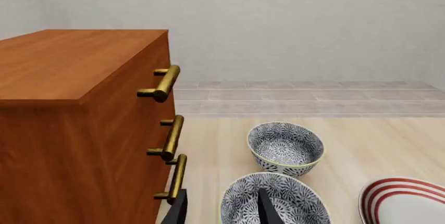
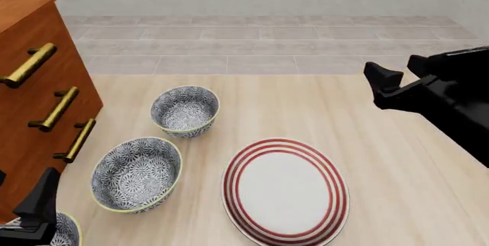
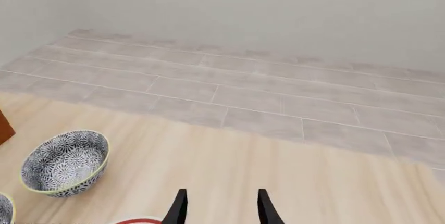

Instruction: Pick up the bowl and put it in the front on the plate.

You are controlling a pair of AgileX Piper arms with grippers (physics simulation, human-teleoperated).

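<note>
Wood table (image 2: 397, 200), left hand (image 2: 34, 211) low by nearest bowl (image 2: 65, 231), right hand (image 3: 219, 206) raised, open.

The bowls (image 2: 137, 174) have a blue-grey and white floral pattern, the white plate (image 2: 285, 190) red rings, and the cabinet (image 2: 31, 34) is brown.

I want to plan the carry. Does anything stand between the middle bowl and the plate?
Nothing visible does. The middle bowl and the plate lie side by side with only bare table between them. The far bowl and the nearest bowl both sit off that line.
</note>
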